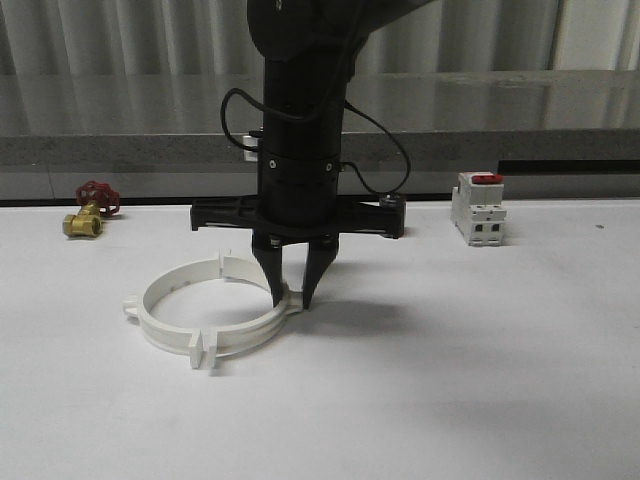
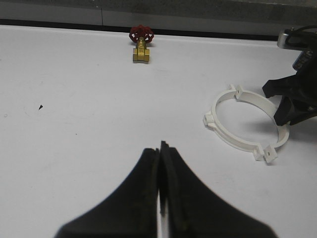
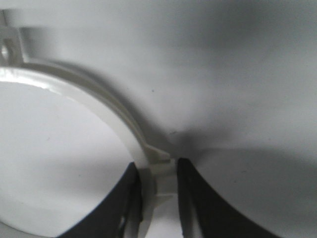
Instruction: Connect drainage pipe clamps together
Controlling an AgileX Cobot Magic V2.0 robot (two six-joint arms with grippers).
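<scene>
Lab/test bench — white table [image 1: 480,380], brass valve [image 1: 84,220], breaker [image 1: 478,208] as props.

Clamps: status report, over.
Right gripper straddling the ring wall at the clamps, contact unclear. Left gripper shut, empty, apart. Halves form one ring. Nothing in the way.

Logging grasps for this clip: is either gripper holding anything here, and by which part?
The right gripper straddles the band of the drainage pipe clamps at the small outer tab; firm clamping cannot be told. The left gripper is shut and holds nothing.
</scene>
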